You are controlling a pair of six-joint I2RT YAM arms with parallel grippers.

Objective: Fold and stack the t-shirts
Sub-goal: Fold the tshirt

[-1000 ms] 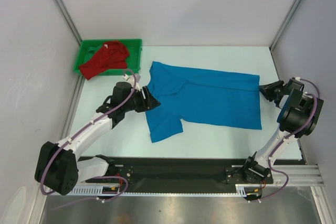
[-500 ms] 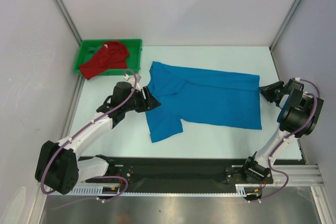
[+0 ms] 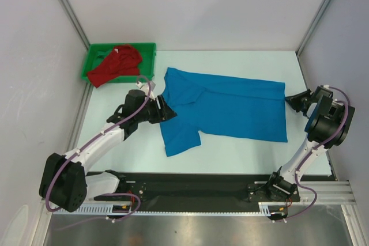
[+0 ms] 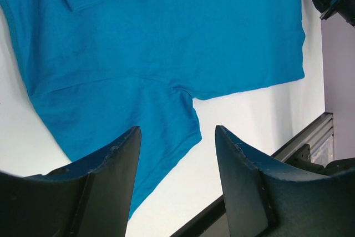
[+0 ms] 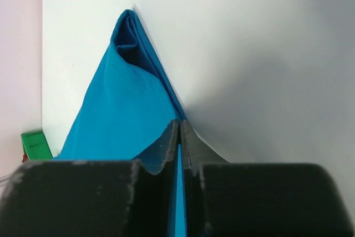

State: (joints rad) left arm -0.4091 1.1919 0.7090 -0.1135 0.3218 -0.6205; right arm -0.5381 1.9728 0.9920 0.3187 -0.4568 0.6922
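Partly, right gripper (image 5: 178, 122) hides blue shirt (image 5: 125, 109)'s pinched hem.

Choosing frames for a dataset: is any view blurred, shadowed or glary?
Top external view: even light, sharp, no glare on the bright blue short-sleeved cloth shirt. Left wrist view: shirt crisp, the open left claw dark and slightly soft. Right wrist view: right claw a blurred black mass, broad grey shadow on the white table.
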